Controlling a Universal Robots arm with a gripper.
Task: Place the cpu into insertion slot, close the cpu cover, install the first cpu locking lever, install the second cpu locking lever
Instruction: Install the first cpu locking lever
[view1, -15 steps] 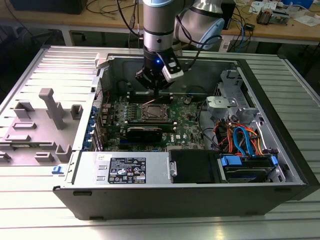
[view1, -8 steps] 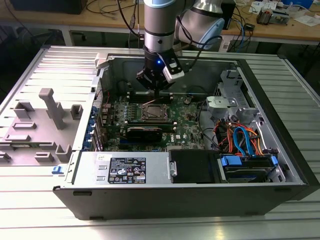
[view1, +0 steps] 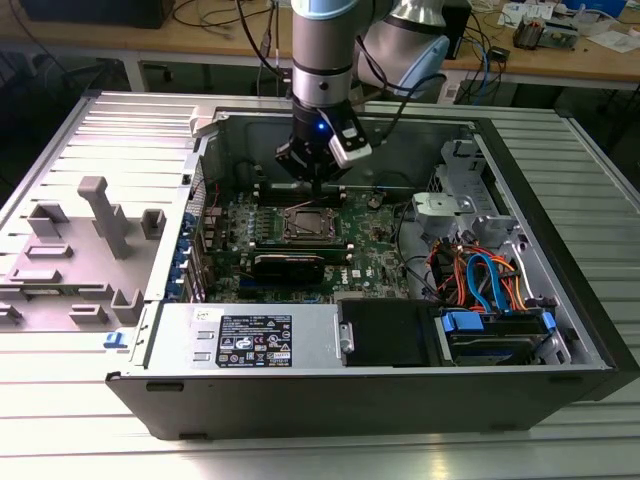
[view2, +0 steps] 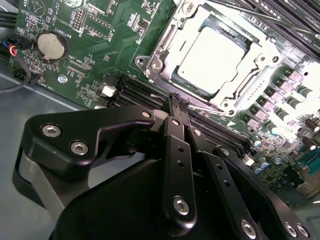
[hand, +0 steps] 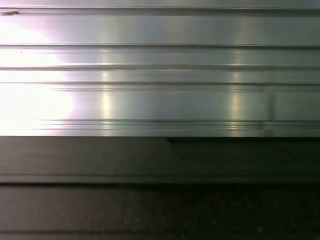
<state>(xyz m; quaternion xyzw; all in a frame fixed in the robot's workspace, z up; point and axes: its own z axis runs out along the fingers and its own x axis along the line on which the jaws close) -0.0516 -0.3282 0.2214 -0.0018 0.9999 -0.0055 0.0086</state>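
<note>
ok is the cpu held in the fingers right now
No, in the second wrist view the cpu sits on the board inside the cpu cover, apart from the shut, empty fingers.

Pale silver-grey noted on cpu (view2: 212, 60); brighter silver on cpu cover (view2: 257, 55). Green, dotted with small silver parts, seen on circuit board (view2: 100, 35). Black noted on jaws. Orange and blue seen on cables (view1: 478, 275). Silver ribbed stripes shown on counter (view1: 300, 455).
</note>
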